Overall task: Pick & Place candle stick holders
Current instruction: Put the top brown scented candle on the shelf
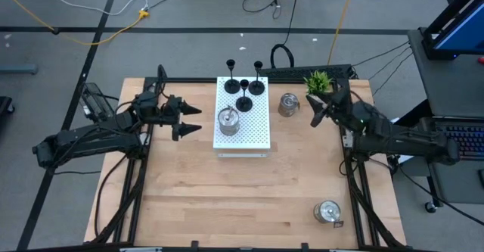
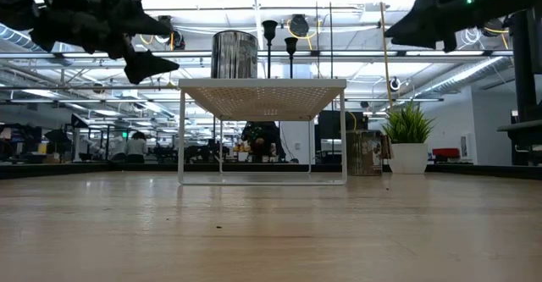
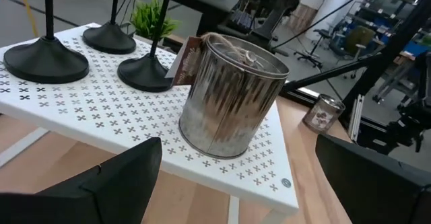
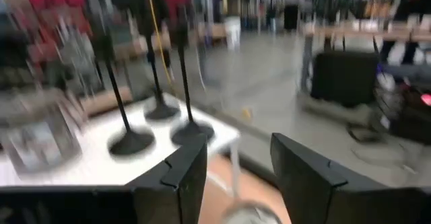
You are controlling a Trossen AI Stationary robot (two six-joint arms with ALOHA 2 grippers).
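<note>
Four holders on the white perforated board [image 1: 253, 135].
Left gripper [image 1: 190, 120] fingers spread wide beside silver-glass holder [image 1: 228, 120]; right gripper [image 1: 315, 113] fingers part-spread, empty, near another silver holder [image 1: 288, 104].

At left centre of the high view we hold our dark left arm's two-finger gripper [image 1: 193, 123] with fingers spread wide, empty. At right centre our dark right arm's gripper [image 1: 312, 111] hangs with fingers partly parted, gripping nothing.

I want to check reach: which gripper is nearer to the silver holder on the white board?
Left. The left gripper hovers just beside the silver holder; the right gripper is beyond the board's right side.
</note>
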